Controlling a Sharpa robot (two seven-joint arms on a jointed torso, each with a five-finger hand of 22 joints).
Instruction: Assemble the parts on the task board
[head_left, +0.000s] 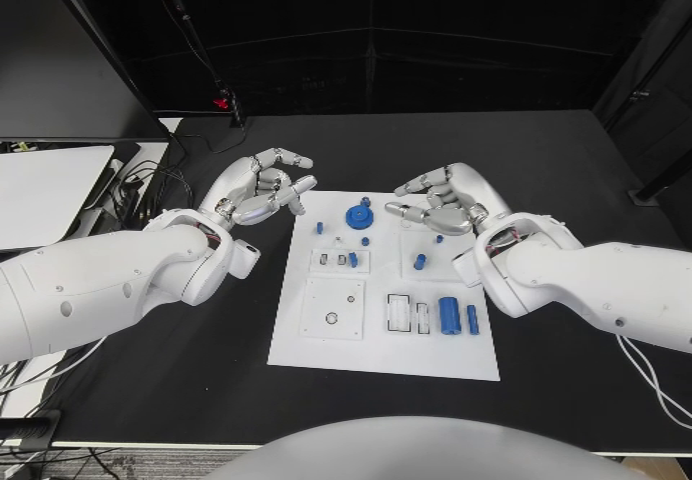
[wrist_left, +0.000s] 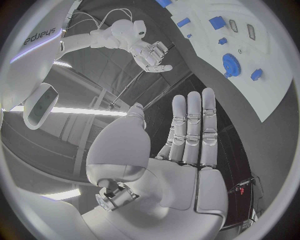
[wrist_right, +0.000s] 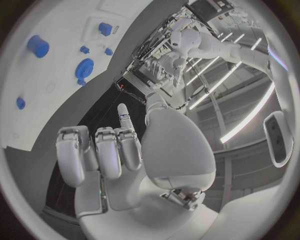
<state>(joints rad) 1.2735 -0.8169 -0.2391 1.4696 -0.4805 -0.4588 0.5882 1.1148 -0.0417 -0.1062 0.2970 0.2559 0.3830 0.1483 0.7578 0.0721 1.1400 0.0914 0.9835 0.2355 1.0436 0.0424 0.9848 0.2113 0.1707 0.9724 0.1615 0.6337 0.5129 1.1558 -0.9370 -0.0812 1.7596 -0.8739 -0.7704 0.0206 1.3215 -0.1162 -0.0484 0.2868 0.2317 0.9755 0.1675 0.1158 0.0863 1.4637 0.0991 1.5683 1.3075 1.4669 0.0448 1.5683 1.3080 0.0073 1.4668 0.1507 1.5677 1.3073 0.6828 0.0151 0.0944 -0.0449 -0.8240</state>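
1. The task board (head_left: 387, 350), a white plate, lies in the middle of the head view on the black table (head_left: 577, 170), its long sides running from the upper centre toward the lower centre of the frame.
2. A blue gear (head_left: 359, 217) sits near the board's top edge, with small blue parts just beside it and a blue peg (head_left: 420, 262) a little lower and to the right.
3. In the board's lower right part stands a blue cylinder (head_left: 449, 316), with a slimmer blue pin (head_left: 472, 319) just to its right and two pale slots to its left.
4. The left hand (head_left: 265, 190) hovers at the upper left of the board, just off its corner; its fingers (wrist_left: 195, 125) are held straight and close together in the left wrist view and grip nothing.
5. The right hand (head_left: 444, 201) hovers over the board's upper right corner; its fingers (wrist_right: 103, 150) are curled in toward the palm in the right wrist view, with one stretched out, and they hold nothing.
6. The two hands are well apart, with the gear between them in the head view; neither touches the board.
7. In the left wrist view the board curves along the upper right, with the gear on it.
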